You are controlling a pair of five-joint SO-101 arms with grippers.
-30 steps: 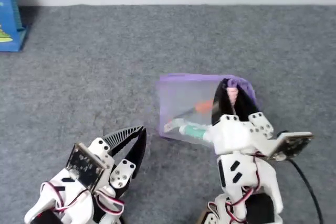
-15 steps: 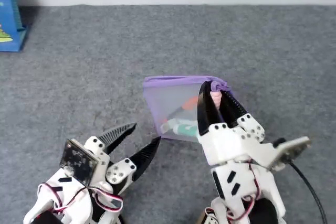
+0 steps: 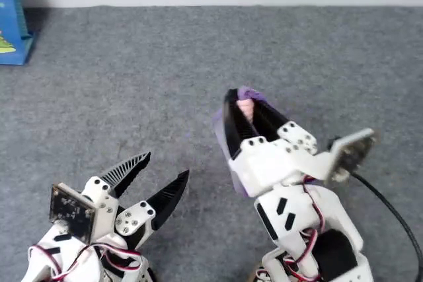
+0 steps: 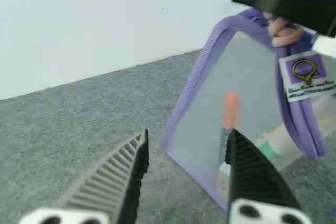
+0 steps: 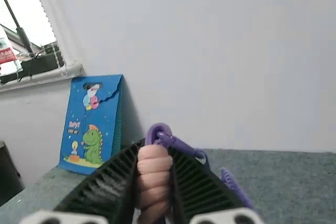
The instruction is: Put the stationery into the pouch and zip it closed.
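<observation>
Hoisted the pouch [image 4: 236,129] upright by its pink pull [image 5: 154,174] with the clamped right claw [image 3: 243,107], settling pens [image 4: 230,106]; holds left claw [image 3: 166,165] apart at eight o'clock.

pouch [image 4: 252,93]: purple-trimmed, translucent, tilted upright | stationery [image 4: 230,111]: orange and green pieces inside

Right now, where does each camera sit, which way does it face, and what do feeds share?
High view: fixed overhead, looking down on the table; both arms show, left gripper open, right gripper shut on the pink pull.
Left wrist view: on the left arm, facing the pouch and wall; own fingers show.
Right wrist view: on the right arm, facing wall and blue bag; own fingers pinch the pull.
Shared: bag, in high and right wrist.
</observation>
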